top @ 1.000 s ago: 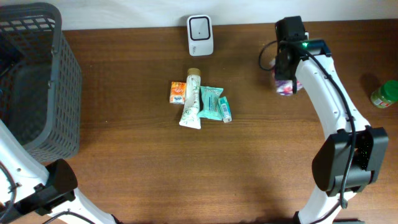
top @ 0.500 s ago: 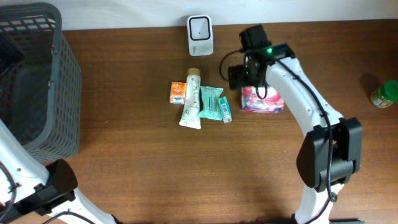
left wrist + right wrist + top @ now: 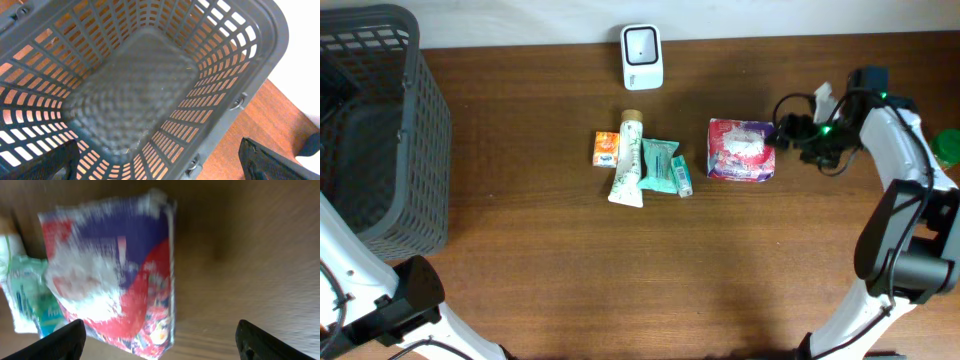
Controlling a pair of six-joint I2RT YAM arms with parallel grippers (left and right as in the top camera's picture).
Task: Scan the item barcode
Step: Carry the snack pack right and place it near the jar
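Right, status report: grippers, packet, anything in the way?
Left gripper open over basket. Right gripper open, empty. Red packet flat on table. Nothing between it and scanner.

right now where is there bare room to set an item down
Bare: the front strip of the table, and the gap between basket and orange packet. Crowded: orange packet through red pouch, with the right hand beside it.

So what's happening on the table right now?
The right end effector is open, just right of the red packet, which lies flat on the table, not held. The white scanner sits at the back edge, and four small items are clustered left of the packet. The left end effector hangs open over the grey basket.
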